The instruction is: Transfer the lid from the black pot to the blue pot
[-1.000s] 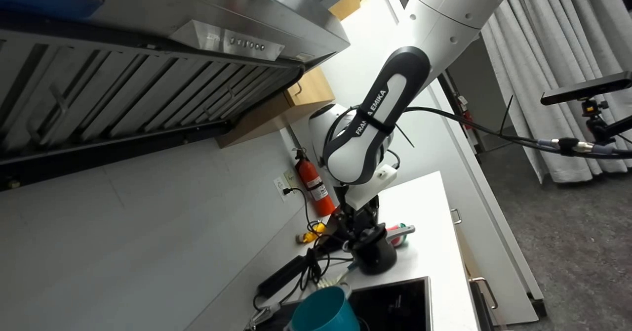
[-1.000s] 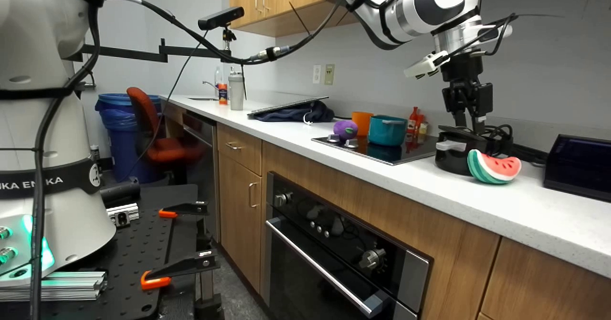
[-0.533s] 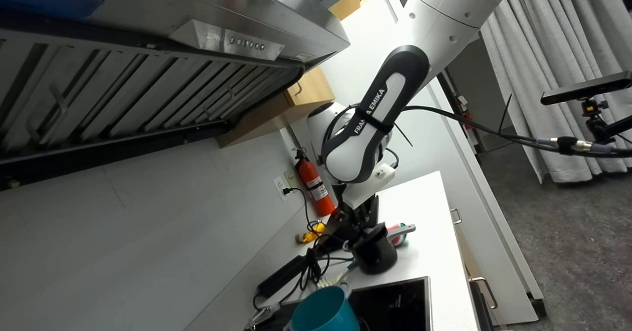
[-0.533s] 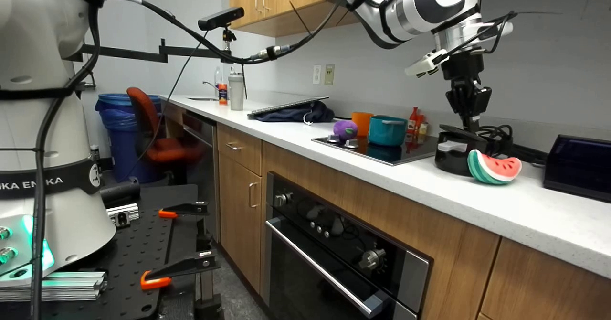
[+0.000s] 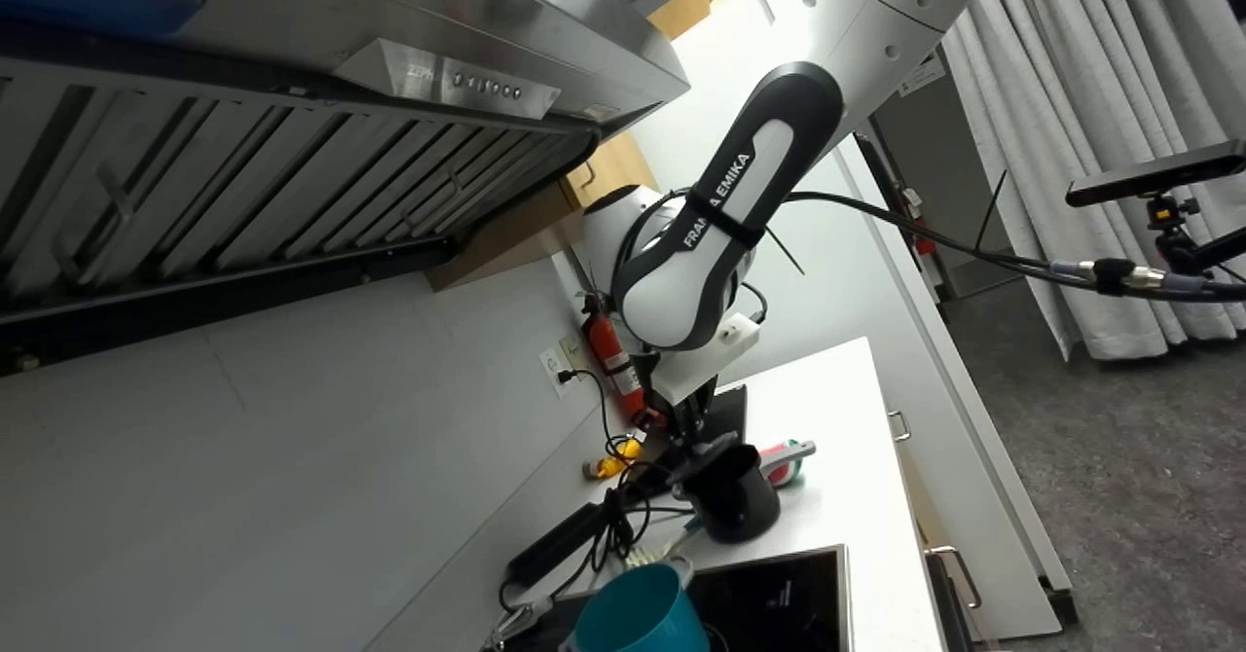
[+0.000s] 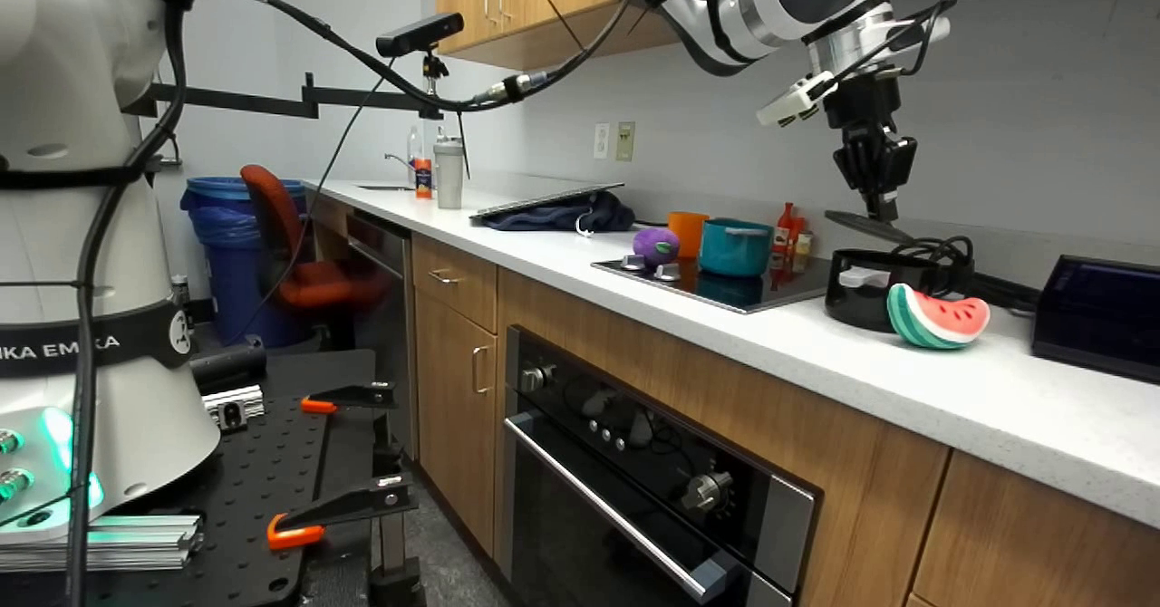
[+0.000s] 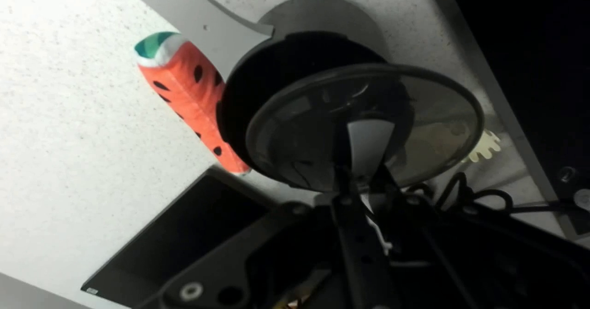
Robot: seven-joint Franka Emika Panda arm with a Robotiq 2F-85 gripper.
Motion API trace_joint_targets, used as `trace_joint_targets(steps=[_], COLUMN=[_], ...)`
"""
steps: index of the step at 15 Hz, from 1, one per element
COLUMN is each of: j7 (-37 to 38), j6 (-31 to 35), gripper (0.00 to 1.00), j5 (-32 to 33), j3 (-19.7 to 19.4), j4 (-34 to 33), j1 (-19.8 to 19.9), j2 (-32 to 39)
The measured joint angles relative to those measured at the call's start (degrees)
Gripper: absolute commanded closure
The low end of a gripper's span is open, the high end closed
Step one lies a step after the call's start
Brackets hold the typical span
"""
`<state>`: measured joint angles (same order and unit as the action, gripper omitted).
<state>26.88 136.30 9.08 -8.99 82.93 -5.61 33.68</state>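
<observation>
The lid, a dark-rimmed glass disc with a grey handle, hangs from my gripper, whose fingers are shut on that handle. In an exterior view the lid is tilted and apart from the black pot, a little above its rim. The pot's dark inside shows past the lid in the wrist view, with its long grey handle at upper left. The blue pot, lidless, stands on the cooktop; its hollow inside shows in an exterior view, where the blue pot is cut off below.
A toy watermelon slice leans by the black pot. Black cables lie behind it, and a dark box stands to its right. Near the blue pot are an orange cup, a purple plush and sauce bottles on or by the cooktop.
The fingers have come together on the lid's handle. Since then the lid has risen off the black pot and shifted slightly left with the gripper in both exterior views; the pots have stayed put.
</observation>
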Motion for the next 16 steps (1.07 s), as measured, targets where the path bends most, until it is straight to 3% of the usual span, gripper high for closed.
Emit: trace_joint_targets(steps=[7, 16], j7=[1.85, 1.67], j6=[0.31, 5.30], gripper=[0.96, 0.96], j5=[2.51, 2.84], j3=[-0.11, 1.63], j4=[-0.01, 0.97], j1=[-3.39, -7.62], j2=[-3.18, -2.65])
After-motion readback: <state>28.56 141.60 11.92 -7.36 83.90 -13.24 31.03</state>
